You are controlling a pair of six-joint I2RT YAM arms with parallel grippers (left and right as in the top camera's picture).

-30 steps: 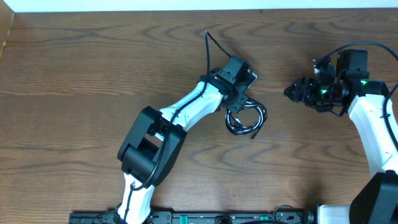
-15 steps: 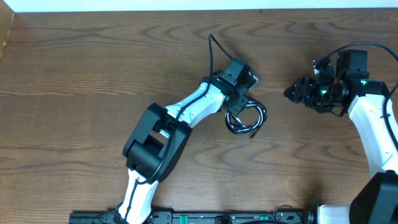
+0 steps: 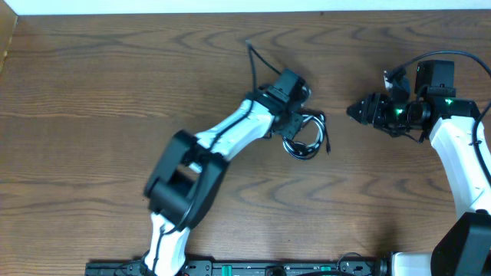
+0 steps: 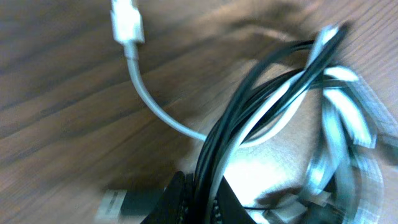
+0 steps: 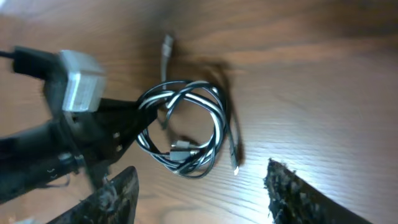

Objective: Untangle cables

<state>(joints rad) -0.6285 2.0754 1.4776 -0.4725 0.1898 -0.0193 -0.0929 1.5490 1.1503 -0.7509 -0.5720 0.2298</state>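
Observation:
The cables point(image 3: 306, 139) are a small coil of black and white cords on the wooden table point(image 3: 92, 115), just right of centre. My left gripper point(image 3: 294, 125) is shut on the coil's left side. In the left wrist view its fingertips point(image 4: 200, 202) pinch several black and white strands point(image 4: 249, 106), and a white plug point(image 4: 126, 23) trails off to the upper left. My right gripper point(image 3: 354, 112) hovers open to the right of the coil, apart from it. In the right wrist view the coil point(image 5: 186, 130) lies ahead of the open right gripper point(image 5: 205, 190), and the left gripper point(image 5: 115, 134) grips it.
A thin black wire point(image 3: 257, 57) belonging to the left arm arcs up behind its wrist. The right arm's own black wire point(image 3: 430, 55) loops above its wrist. A cardboard edge point(image 3: 6, 38) sits at the far left corner.
The left gripper has shut on the coil and shifted it slightly. The right gripper edged a little left toward the coil.

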